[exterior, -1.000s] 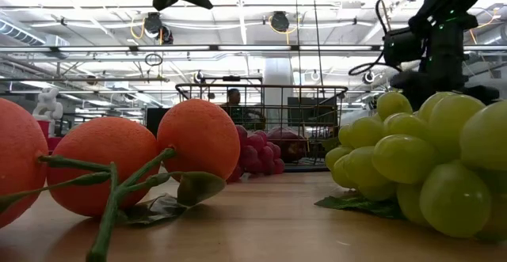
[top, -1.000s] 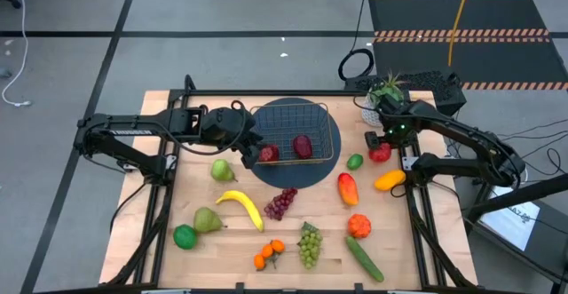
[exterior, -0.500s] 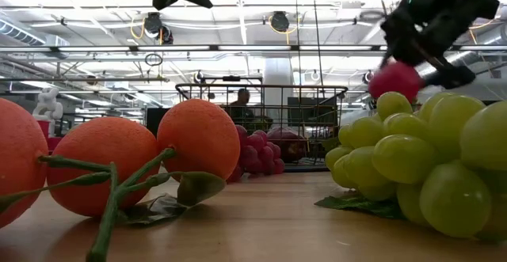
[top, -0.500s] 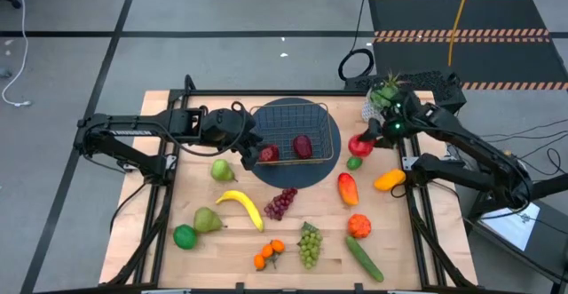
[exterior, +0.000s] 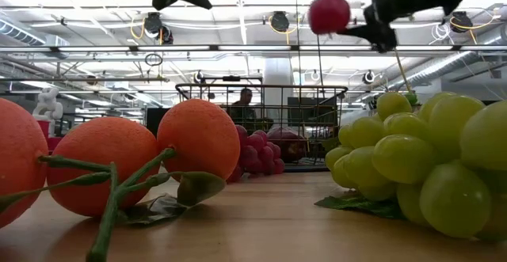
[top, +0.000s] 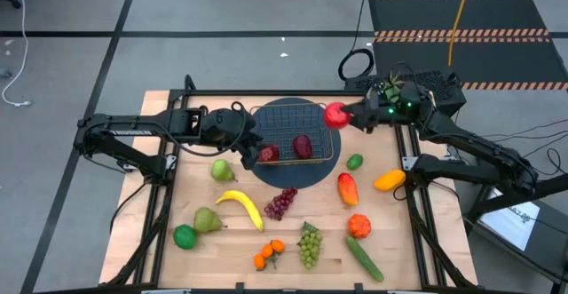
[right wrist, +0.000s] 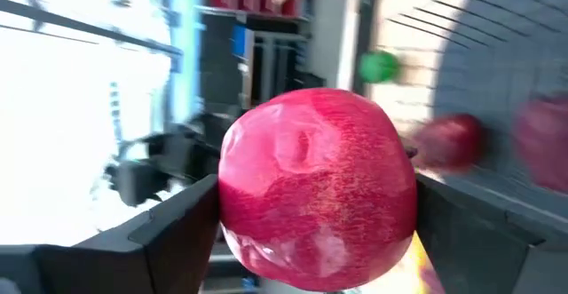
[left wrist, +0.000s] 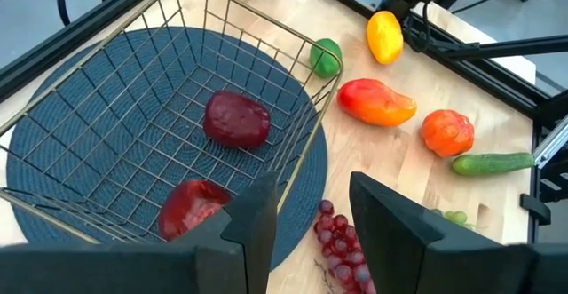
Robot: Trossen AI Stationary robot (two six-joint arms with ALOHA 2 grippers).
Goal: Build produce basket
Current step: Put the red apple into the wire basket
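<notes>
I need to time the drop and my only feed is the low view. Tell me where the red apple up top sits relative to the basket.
Observer: From above, the red apple hangs at the basket's right rim, near its far corner.
Operator: Confirm what grips it.
Observer: The right gripper is shut on it; its wrist view shows a finger on each side.
Operator: Count what's inside.
Observer: Two dark red fruits lie in the basket.
Operator: Report the other arm.
Observer: The left gripper waits partly open at the basket's left edge.

The light wooden bench (top: 222, 241) stands on a grey floor (top: 71, 54) marked with dark lines. A black mat (top: 461, 14) with striped edges lies behind it. In the low view, pipes and lamps (exterior: 277, 20) hang under the ceiling.
</notes>
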